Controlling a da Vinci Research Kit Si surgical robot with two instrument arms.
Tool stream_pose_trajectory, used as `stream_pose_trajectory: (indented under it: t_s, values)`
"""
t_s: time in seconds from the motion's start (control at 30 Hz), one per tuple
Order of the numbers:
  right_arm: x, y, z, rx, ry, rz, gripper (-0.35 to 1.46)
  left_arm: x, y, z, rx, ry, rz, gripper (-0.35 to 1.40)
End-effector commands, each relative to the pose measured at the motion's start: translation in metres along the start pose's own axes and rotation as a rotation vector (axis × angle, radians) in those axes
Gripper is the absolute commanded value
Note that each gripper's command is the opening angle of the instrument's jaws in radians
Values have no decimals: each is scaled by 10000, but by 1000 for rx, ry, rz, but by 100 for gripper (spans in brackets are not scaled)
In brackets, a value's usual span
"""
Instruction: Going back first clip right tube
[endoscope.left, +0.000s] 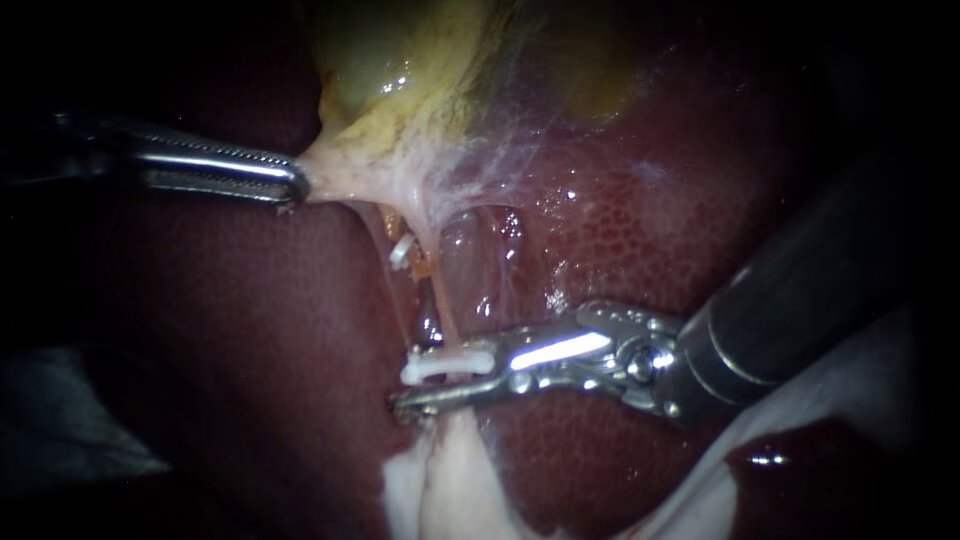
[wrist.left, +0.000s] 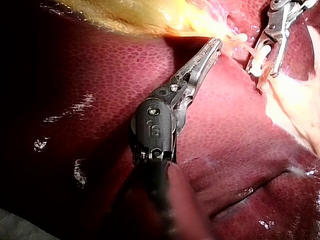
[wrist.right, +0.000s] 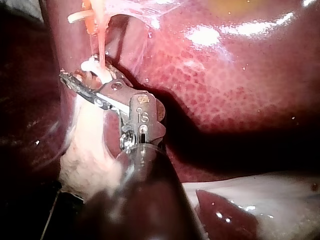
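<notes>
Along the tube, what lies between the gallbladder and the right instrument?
Endoscope view: one white clip partway down from the gallbladder; below it the tube runs bare to the right instrument, which has a second clip at its jaws.

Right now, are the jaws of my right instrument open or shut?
Open: on the right instrument a gap separates the jaws, and the white clip lies along the upper one only.

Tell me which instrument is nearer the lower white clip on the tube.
Right. The right instrument has the lower clip right at its tip. The left instrument is well away from it, up at the gallbladder, gripping its tissue.
</notes>
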Motion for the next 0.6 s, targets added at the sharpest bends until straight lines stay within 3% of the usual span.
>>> stream_pose_trajectory:
  t_s: [0.03, 0.17, 0.4, 0.47, 0.6]
  values:
    - [0, 3, -2, -6, 4, 2, 49, 0, 0, 0, 0, 0, 0, -35]
    - [-1, 5, -9, -14, 11, 5, 49, 0, 0, -1, -1, 0, 0, -35]
    - [6, -6, -23, -9, 7, -24, 50, -1, 0, -3, -2, 0, 1, -35]
    - [8, -12, -31, -17, -17, -141, 50, -1, 0, -4, -2, 0, 1, -35]
    - [15, -28, -54, -58, -127, -320, 50, -1, 0, -5, -3, -1, 1, -35]
